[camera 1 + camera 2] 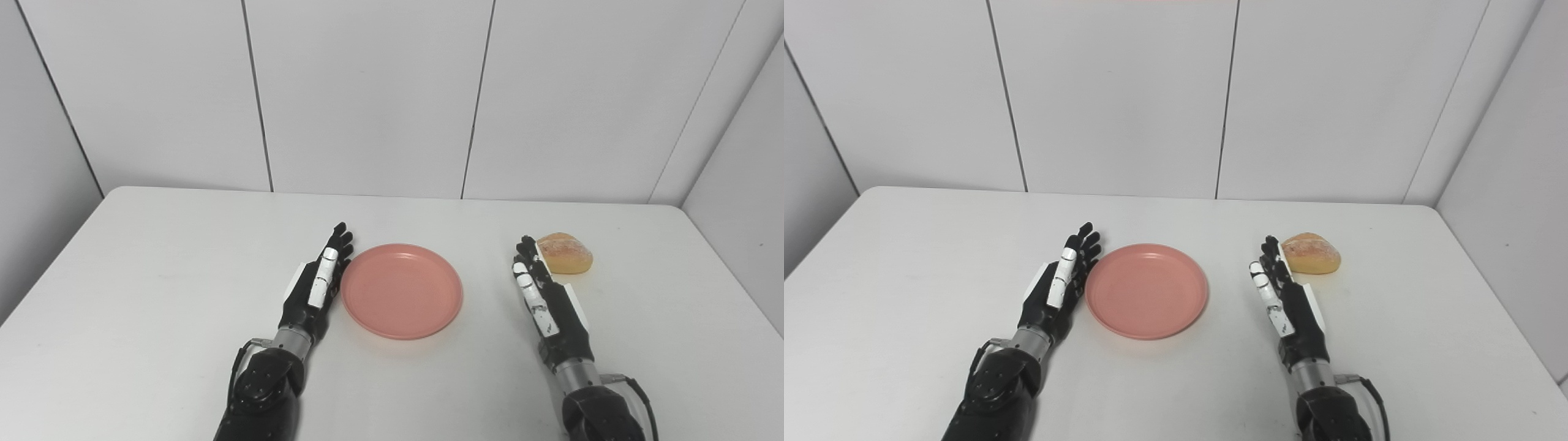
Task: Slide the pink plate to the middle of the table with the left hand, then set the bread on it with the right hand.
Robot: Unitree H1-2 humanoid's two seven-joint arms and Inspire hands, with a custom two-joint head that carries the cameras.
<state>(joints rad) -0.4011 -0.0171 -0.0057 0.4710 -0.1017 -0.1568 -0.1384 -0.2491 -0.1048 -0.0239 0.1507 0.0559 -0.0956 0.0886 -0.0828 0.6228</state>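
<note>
Pink plate about mid-table; my left hand flat, fingers straight, edge against its left rim. Bread roll just beyond-right of my right hand, extended, empty, nearer.

Lab test booth, white table, blank panel walls
</note>
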